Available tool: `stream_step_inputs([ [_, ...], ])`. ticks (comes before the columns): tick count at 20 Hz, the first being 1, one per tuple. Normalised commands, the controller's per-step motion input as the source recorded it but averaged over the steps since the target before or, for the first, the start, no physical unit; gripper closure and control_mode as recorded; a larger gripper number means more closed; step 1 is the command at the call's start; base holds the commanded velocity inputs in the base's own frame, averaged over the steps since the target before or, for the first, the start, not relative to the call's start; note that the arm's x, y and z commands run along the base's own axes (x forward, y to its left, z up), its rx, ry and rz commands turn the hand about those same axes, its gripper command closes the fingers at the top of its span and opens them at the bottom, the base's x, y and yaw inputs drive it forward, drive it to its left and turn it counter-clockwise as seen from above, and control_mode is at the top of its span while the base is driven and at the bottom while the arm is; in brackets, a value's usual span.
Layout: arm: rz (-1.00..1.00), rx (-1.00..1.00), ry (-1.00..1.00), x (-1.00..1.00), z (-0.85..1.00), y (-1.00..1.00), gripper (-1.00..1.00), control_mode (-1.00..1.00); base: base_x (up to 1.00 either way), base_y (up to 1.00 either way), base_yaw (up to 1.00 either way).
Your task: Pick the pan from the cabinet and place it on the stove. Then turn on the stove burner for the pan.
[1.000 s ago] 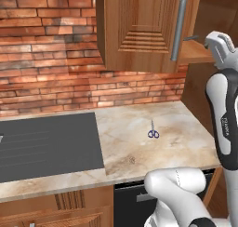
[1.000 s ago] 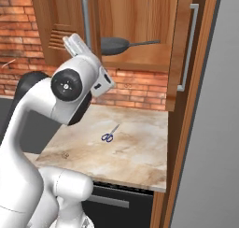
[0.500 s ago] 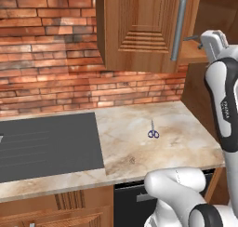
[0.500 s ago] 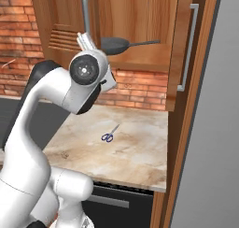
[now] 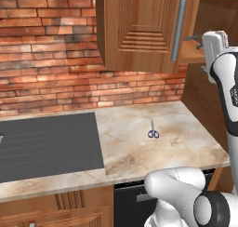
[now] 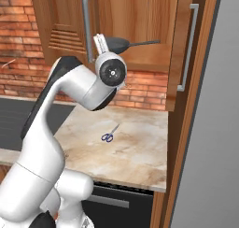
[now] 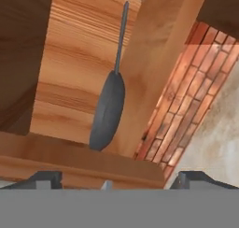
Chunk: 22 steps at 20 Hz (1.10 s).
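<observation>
While the reddish-brown wooden wall cabinet [image 6: 140, 26] stands open, the round dark grey frying pan [image 7: 108, 111] with its long straight handle sits untouched on the cabinet shelf. Jaws [image 7: 114, 179] spread wide, holding nothing, raised near the shelf edge and pointed at the pan. Judged early: door open, grasp not made. Left: lift pan, carry to black grate-topped stove [image 5: 46, 144] across the marble surface [image 5: 158, 137], turn burner knob.

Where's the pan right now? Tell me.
The pan lies on the shelf of the open cabinet in the right base view, its handle pointing right, just behind the raised arm. In the hand view it lies ahead of the open gripper.
</observation>
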Motion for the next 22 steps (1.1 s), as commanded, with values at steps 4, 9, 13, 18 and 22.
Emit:
stream_step_inputs([
  [4, 0.09, 0.12, 0.00, 0.37, -0.12, 0.00, -1.00, -1.00, 0.00, 0.00, 0.00],
  [9, 0.09, 0.10, 0.00, 0.32, -0.12, 0.00, -1.00, -1.00, 0.00, 0.00, 0.00],
  [13, 0.08, 0.07, 0.00, 0.29, -0.12, 0.02, -1.00, -1.00, 0.00, 0.00, 0.00],
  [18, 0.06, 0.04, 0.00, 0.23, -0.05, 0.09, -1.00, -1.00, 0.00, 0.00, 0.00],
  [22, 0.04, 0.03, 0.00, 0.18, 0.00, 0.21, -1.00, -1.00, 0.00, 0.00, 0.00],
])
